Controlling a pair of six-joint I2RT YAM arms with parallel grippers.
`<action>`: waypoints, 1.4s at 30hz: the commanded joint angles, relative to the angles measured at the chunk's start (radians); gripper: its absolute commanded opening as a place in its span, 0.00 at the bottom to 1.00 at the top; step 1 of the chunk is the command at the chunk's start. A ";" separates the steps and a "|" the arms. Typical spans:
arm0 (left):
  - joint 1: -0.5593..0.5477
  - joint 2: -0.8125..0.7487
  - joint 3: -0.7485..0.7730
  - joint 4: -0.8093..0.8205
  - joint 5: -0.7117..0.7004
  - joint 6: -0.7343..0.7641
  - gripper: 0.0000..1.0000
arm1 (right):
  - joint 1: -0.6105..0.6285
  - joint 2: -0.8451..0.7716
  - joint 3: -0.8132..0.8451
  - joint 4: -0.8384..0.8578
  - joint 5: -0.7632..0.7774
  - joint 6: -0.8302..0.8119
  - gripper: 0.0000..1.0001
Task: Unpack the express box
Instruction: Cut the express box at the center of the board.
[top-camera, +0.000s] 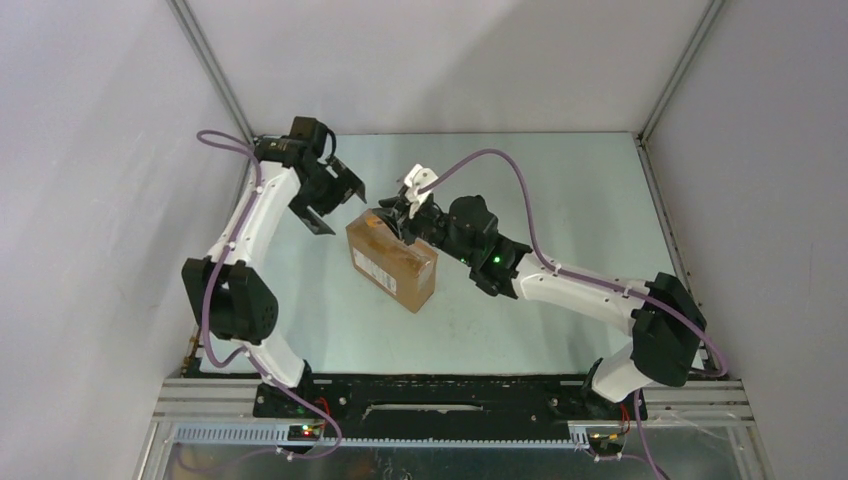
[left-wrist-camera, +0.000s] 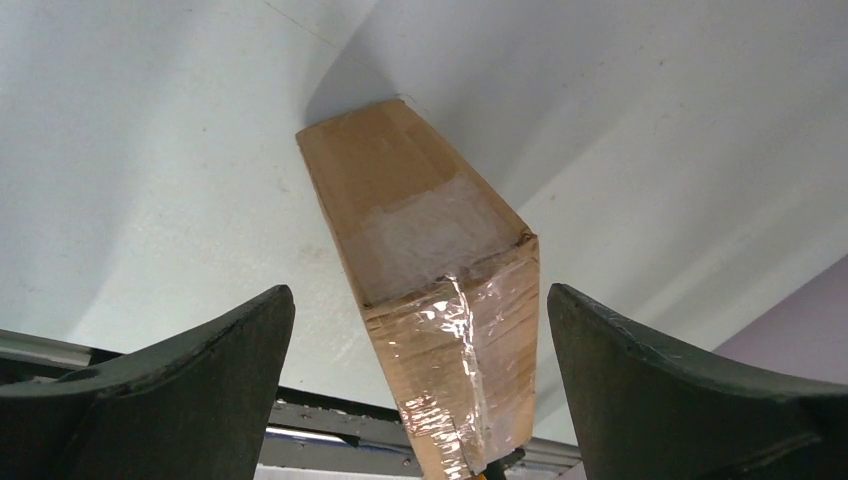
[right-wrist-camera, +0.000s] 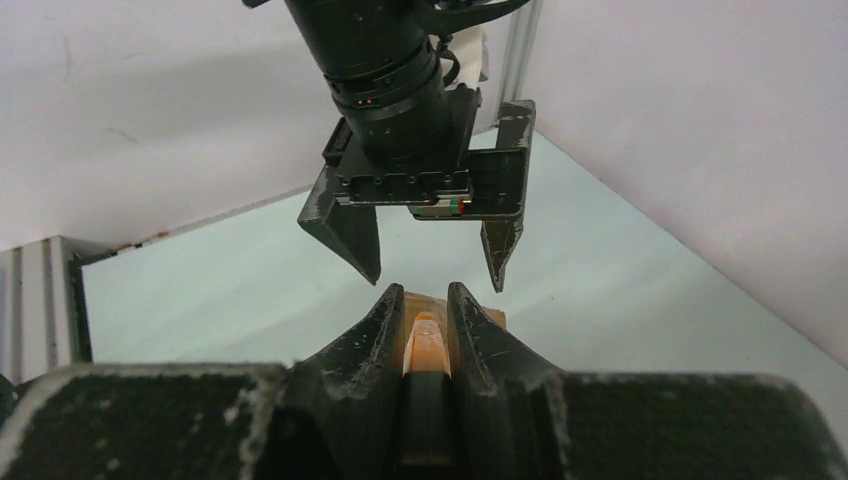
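The express box (top-camera: 392, 262) is a brown taped cardboard parcel lying on the table's middle, with a white label on its near side. My left gripper (top-camera: 338, 208) hovers open just off the box's far-left end. In the left wrist view the taped end of the box (left-wrist-camera: 430, 250) sits in the wide gap of the left gripper (left-wrist-camera: 420, 290), touching neither finger. My right gripper (top-camera: 397, 220) is over the box's far top edge, shut on the orange-and-black utility knife (right-wrist-camera: 424, 345). In the right wrist view the right gripper (right-wrist-camera: 427, 292) points at the box (right-wrist-camera: 495, 316) and the open left gripper (right-wrist-camera: 435, 278).
Grey enclosure walls stand at the left, back and right of the pale table (top-camera: 560, 200). A black and aluminium rail (top-camera: 450, 400) with both arm bases runs along the near edge. The right arm's purple cable (top-camera: 510, 170) arcs above the table.
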 joint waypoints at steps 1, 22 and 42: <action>-0.006 0.027 0.072 -0.027 0.066 -0.011 1.00 | 0.007 0.013 0.051 0.074 0.032 -0.106 0.00; -0.012 0.114 0.131 -0.063 0.123 0.030 0.99 | 0.030 0.066 0.064 0.064 0.038 -0.184 0.00; -0.016 0.118 0.078 -0.035 0.135 0.032 0.93 | 0.033 0.074 0.083 -0.062 0.024 -0.162 0.00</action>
